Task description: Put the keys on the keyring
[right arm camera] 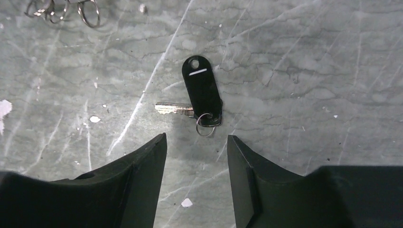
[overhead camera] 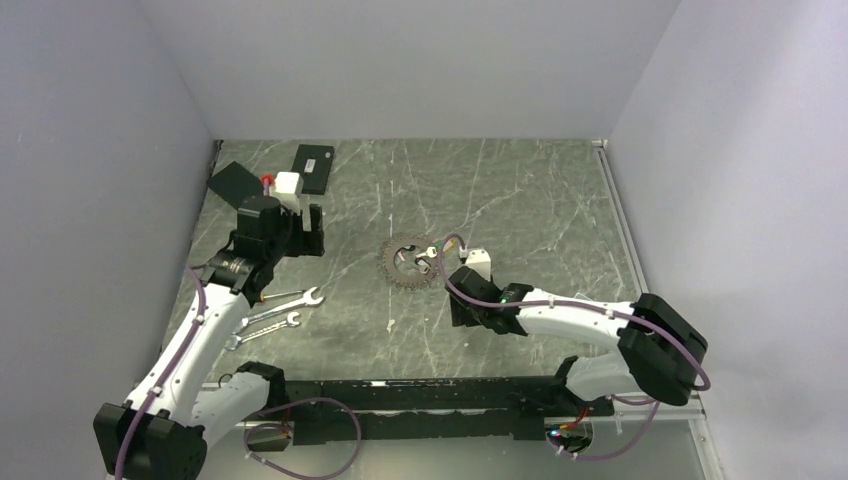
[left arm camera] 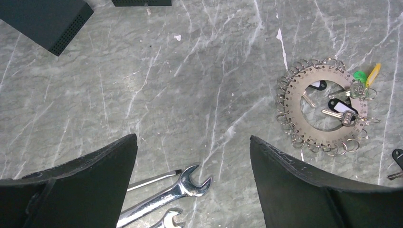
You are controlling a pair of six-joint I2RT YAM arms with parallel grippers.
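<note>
The keyring (left arm camera: 298,124) is a flat grey metal disc fringed with small split rings, lying on the table; it also shows in the top view (overhead camera: 405,263). A few keys with black tags (left arm camera: 338,105) and green and yellow tags (left arm camera: 366,76) lie on its right side. One loose key (right arm camera: 174,109) with a black tag (right arm camera: 202,90) and a small ring lies flat just ahead of my right gripper (right arm camera: 196,136), which is open, empty and hovering over the table (overhead camera: 458,300). My left gripper (left arm camera: 193,137) is open and empty, left of the keyring (overhead camera: 300,238).
Two silver wrenches (left arm camera: 164,195) lie under my left gripper, also in the top view (overhead camera: 280,310). Flat black boxes (overhead camera: 314,167) sit at the back left, two showing in the left wrist view (left arm camera: 47,19). Grey walls enclose the marbled table on three sides.
</note>
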